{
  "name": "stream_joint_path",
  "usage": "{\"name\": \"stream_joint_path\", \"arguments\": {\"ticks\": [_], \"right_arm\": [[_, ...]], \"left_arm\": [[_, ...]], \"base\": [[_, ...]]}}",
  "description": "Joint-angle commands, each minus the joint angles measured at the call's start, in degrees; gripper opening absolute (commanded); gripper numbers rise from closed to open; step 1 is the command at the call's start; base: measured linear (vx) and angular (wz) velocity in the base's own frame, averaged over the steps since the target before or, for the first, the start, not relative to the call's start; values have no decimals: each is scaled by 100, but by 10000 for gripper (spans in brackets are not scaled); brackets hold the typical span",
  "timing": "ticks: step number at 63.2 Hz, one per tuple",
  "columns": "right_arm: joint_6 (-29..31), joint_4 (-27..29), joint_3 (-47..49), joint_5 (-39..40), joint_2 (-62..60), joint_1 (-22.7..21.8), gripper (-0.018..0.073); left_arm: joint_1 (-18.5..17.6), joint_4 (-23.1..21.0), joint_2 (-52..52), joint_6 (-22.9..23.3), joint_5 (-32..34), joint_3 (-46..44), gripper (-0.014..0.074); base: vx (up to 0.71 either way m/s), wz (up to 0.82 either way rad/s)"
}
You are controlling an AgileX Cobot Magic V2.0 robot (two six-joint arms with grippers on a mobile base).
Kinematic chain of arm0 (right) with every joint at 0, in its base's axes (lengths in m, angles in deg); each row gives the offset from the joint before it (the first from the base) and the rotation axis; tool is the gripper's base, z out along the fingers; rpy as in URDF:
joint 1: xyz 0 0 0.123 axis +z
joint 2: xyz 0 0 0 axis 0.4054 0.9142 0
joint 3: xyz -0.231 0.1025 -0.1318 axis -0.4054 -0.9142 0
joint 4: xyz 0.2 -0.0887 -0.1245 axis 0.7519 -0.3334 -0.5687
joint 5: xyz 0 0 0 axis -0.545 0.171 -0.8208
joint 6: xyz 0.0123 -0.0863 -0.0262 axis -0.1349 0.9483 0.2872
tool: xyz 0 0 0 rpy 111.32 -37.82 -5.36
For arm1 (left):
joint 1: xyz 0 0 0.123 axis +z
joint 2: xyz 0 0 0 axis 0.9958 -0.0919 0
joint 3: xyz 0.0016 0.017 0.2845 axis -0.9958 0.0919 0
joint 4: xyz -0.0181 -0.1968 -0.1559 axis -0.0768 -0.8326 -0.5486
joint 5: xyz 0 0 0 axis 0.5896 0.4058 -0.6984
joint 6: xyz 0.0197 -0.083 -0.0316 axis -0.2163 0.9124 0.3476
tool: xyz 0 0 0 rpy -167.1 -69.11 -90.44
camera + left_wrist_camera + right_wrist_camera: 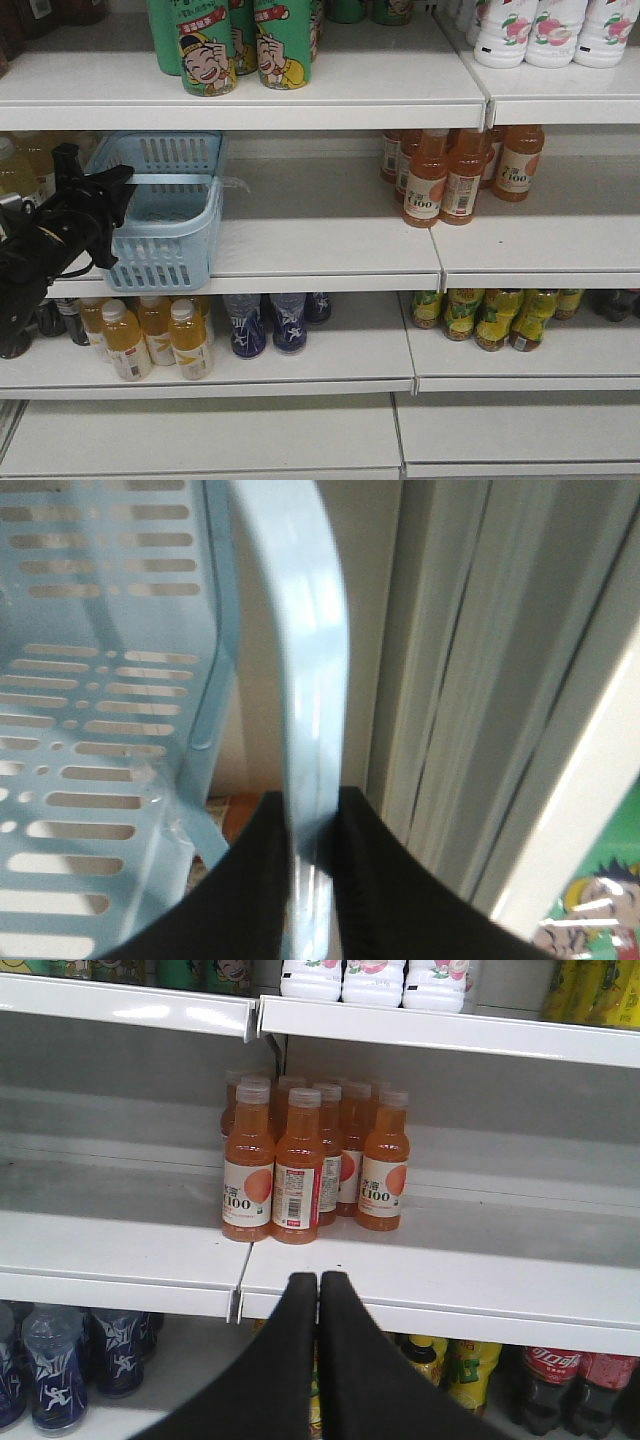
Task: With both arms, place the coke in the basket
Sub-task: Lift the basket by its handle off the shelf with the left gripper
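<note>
The light-blue slotted basket (165, 205) stands on the middle shelf at the left, and the left wrist view shows its floor (90, 780) empty. My left gripper (122, 183) (310, 798) is at the basket's left side, shut on a light-blue strip of it, its handle or rim (305, 630). In its own wrist view, my right gripper (319, 1280) is shut with nothing in it, in front of the middle shelf's edge. Coke bottles (552, 1382) with red labels stand on the lower shelf, down and to the right of that gripper. The right arm is out of the front view.
Orange juice bottles (450, 175) (300, 1160) stand on the middle shelf right of the basket. Green cans (235, 45) and white bottles (545, 30) fill the top shelf. The lower shelf holds yellow juice (150, 335), blue bottles (268, 320) and yellow-green bottles (495, 315).
</note>
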Motion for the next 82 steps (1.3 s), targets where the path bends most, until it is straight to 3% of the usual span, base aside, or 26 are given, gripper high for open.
{"name": "stream_joint_path", "arguments": {"ticks": [1,21,37,51,63,70,82], "right_arm": [[63,-57,-97,385,-64,-41,-5],[63,-57,-97,385,-64,-41,-5],[63,-57,-97,385,-64,-41,-5],[63,-57,-97,385,-64,-41,-5],[63,-57,-97,385,-64,-41,-5],[63,-57,-97,385,-64,-41,-5],[63,-57,-97,385,-64,-41,-5]], "left_arm": [[10,161,270,-9,765,-155,0],[10,1557,276,71,1591,-135,-7],[10,2624,276,766,2467,-135,-7],[4,4798,450,1348,2536,-135,-7],[-191,6046,827,1642,2536,-135,-7],[-511,6322,1139,1642,2536,-135,-7],[-1145,6078,1620,1642,2532,-135,-7]], "base": [[0,0],[0,0],[0,0],[0,0],[0,0],[0,0],[0,0]]}}
